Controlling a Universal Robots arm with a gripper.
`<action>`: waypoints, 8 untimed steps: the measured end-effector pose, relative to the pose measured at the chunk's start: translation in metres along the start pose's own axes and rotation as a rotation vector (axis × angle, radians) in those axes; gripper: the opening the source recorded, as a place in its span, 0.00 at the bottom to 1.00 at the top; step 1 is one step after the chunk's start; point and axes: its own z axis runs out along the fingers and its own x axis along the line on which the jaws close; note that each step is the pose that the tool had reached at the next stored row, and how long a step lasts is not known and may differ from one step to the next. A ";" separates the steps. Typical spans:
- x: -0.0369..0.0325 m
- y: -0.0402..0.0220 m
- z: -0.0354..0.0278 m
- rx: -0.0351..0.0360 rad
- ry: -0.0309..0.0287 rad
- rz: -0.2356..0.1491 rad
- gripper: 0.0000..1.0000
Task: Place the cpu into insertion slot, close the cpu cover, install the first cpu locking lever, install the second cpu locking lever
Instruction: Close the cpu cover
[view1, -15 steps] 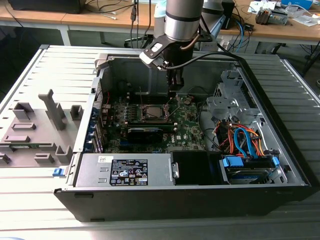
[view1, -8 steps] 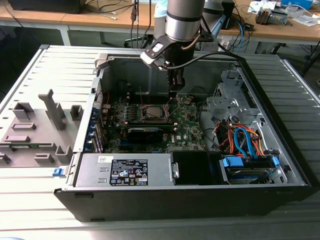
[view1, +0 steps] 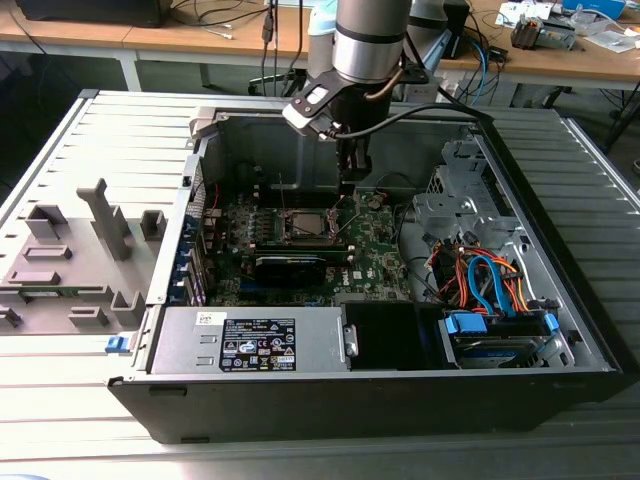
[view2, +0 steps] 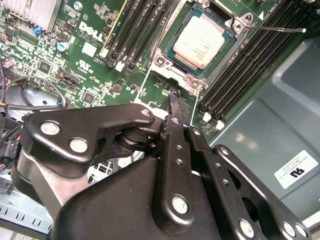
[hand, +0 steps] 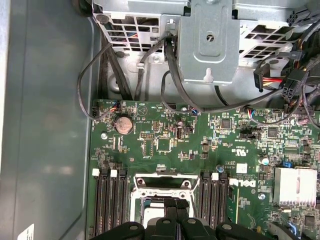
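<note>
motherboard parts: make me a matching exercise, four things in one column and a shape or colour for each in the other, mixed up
Things:
1 cpu
2 coin battery
3 memory slots
4 heatsink

Looks:
a long, black
b silver fins
c flat square, silver-grey top
d round, silver

Pairs: 1-c; 2-d; 3-a; 4-b

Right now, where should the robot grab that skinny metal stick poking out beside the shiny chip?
Probably near its free tip: the locking lever is a thin straight rod running out from beside the cpu over the black memory slots, with nothing crowding that end. Come down from above, the gripper closing across the rod.
</note>
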 end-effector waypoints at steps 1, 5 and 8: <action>0.0000 0.0003 0.0000 0.0000 0.0000 0.000 0.11; -0.0001 0.0016 0.0000 -0.0001 0.0000 0.000 0.11; -0.0001 0.0023 0.0000 0.0000 0.0000 0.000 0.11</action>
